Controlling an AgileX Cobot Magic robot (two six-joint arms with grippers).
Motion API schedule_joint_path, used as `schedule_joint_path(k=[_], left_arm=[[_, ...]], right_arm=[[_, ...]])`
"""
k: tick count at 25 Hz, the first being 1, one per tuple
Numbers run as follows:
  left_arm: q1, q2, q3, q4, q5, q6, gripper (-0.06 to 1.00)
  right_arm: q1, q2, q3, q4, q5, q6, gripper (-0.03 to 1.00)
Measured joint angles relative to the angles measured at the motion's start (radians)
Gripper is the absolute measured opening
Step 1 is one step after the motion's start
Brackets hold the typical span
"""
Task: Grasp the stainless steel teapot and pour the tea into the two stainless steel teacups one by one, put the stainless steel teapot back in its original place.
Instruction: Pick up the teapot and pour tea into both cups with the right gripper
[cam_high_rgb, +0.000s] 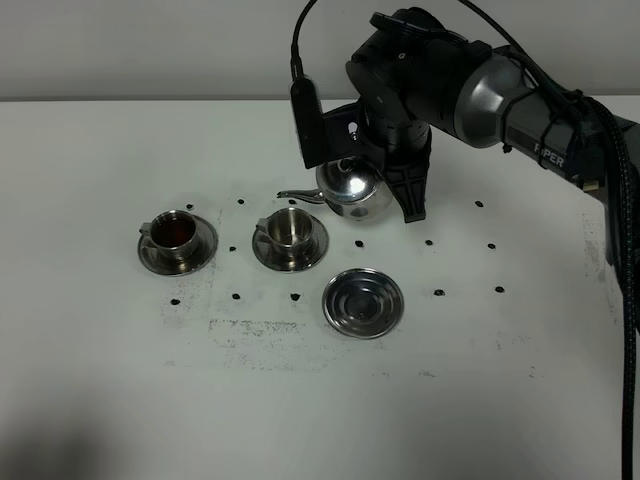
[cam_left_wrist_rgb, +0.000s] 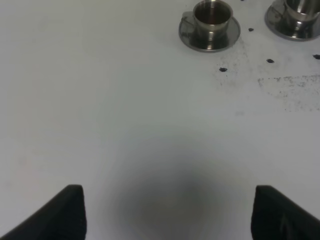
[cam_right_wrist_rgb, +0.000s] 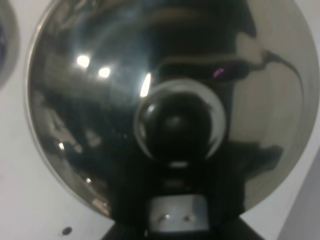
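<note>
We see the teapot (cam_high_rgb: 352, 190), a squat mirror-bright steel pot with a domed lid and round knob (that dome fills the right wrist view), held above the counter (cam_high_rgb: 100, 380). The right end effector (cam_high_rgb: 402, 192) is clamped at its handle side. Its thin spout points toward the nearer cup (cam_high_rgb: 290, 229); the farther cup (cam_high_rgb: 176, 232) holds dark tea. The bare ringed saucer (cam_high_rgb: 363, 303) lies close by, toward the camera. The left end effector (cam_left_wrist_rgb: 167, 212) hovers with fingers spread wide.

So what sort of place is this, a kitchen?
Likely a robotics test bench, not a kitchen: a white table dotted with black spots, and a robot arm holding the stainless steel teapot.
</note>
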Motion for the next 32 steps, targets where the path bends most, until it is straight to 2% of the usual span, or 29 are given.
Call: schedule_joint_path(k=[11,32], left_arm=[[0.000,0.000,0.000,0.000,0.000,0.000,0.66],[0.000,0.000,0.000,0.000,0.000,0.001,0.66]], right_arm=[[0.002,0.000,0.057,-0.061,0.000,0.027,0.17],[0.060,0.041,0.068,-0.180,-0.008,0.114,0.17]])
